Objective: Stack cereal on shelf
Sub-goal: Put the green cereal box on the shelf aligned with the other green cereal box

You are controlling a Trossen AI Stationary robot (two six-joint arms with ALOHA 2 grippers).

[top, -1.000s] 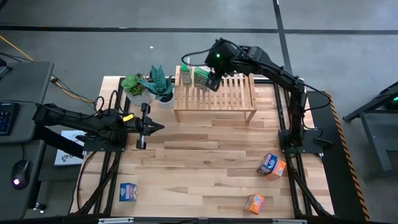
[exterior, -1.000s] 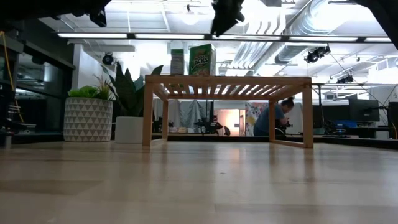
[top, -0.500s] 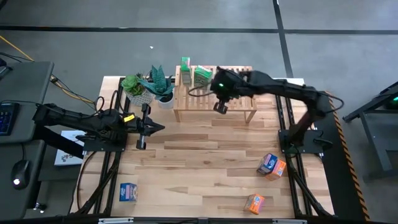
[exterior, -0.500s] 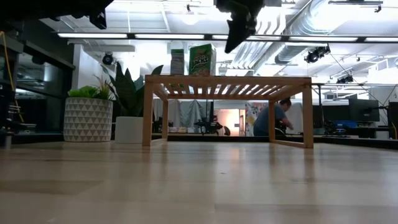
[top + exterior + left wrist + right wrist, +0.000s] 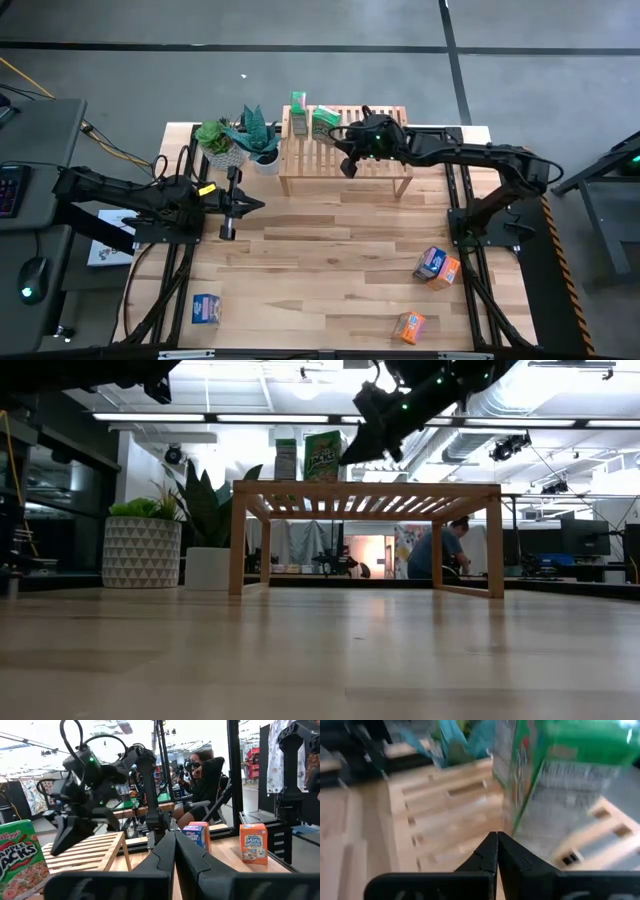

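Observation:
The wooden shelf (image 5: 345, 150) stands at the table's far side. Two green cereal boxes (image 5: 323, 121) (image 5: 297, 118) stand upright on its slatted top at the far left; they also show in the low view (image 5: 325, 456). My right gripper (image 5: 348, 166) hovers over the shelf's near left part, shut and empty, just to the right of the green boxes (image 5: 560, 770). My left gripper (image 5: 228, 206) waits shut at the table's left. A blue and an orange box (image 5: 437, 265) lie together at the right, another orange box (image 5: 410, 325) near the front edge, and a blue box (image 5: 207, 308) at the front left.
Two potted plants (image 5: 238, 140) stand just left of the shelf. A person (image 5: 440, 550) sits in the room beyond the table. Bare tabletop lies between the shelf and the loose boxes.
My right gripper has come down beside the nearer green box. It has tipped from pointing down to slanting toward the table's left. The green boxes stay upright on the shelf.

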